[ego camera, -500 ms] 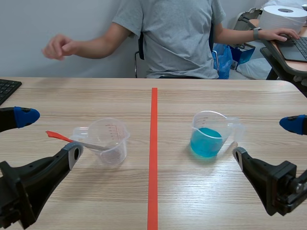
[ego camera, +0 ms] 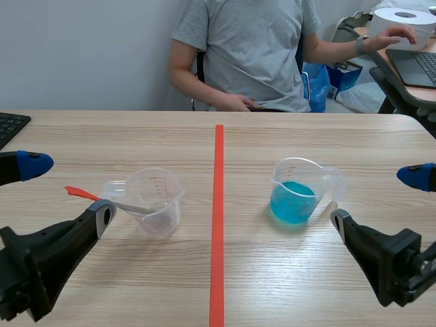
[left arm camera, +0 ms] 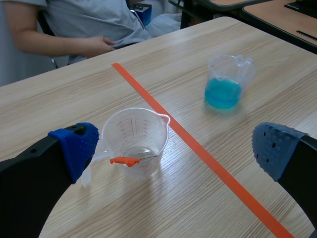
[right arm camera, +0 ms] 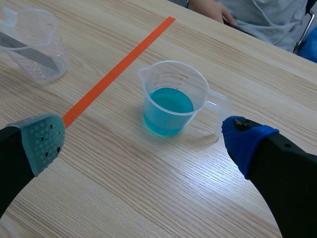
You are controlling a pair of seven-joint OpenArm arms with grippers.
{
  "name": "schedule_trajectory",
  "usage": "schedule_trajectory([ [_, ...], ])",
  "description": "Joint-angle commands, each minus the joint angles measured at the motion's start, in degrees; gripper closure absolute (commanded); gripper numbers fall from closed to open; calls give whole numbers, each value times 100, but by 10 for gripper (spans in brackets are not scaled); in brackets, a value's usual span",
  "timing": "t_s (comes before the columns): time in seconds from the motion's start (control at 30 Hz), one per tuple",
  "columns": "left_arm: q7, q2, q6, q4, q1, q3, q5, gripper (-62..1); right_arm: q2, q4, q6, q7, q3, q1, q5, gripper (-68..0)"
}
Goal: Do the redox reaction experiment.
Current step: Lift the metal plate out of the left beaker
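Left of the tape line stands a clear measuring cup point(ego camera: 153, 199) point(left arm camera: 136, 141) point(right arm camera: 32, 44). A metal tool with an orange-red handle point(ego camera: 80, 193) point(left arm camera: 124, 160) rests in it and sticks out toward the left. A second clear cup holding blue liquid point(ego camera: 298, 191) point(left arm camera: 225, 82) point(right arm camera: 171, 99) stands right of the line. My left gripper point(ego camera: 68, 191) point(left arm camera: 173, 148) is open, low over the table, just left of and nearer than the empty cup. My right gripper point(ego camera: 378, 199) point(right arm camera: 144, 140) is open, just right of the blue cup, holding nothing.
A person point(ego camera: 252, 54) sits across the table, one hand in the lap, the other on a paper roll point(ego camera: 403, 20) on a side desk at the right. A keyboard point(ego camera: 10, 126) lies at the left edge. The orange-red tape line point(ego camera: 218, 218) divides the table.
The person's raised hand has dropped to the lap, and the other hand has moved from the laptop to the paper roll. My left gripper has begun to move, slightly to the left; the right gripper and both cups stay where they were.
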Motion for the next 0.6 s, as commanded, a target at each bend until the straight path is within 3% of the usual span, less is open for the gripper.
schedule_trajectory([
  [0.0,-109,28,229,85,2,-15,-33,-623,55,81,-22,83,7,50,24,-679],
  [0.13,-92,26,612,-162,55,-170,-33,-623,55,81,-22,83,7,50,24,-679],
  [0.57,-140,50,717,-1353,1158,-1117,-79,-623,55,81,-22,90,7,66,24,-679],
])
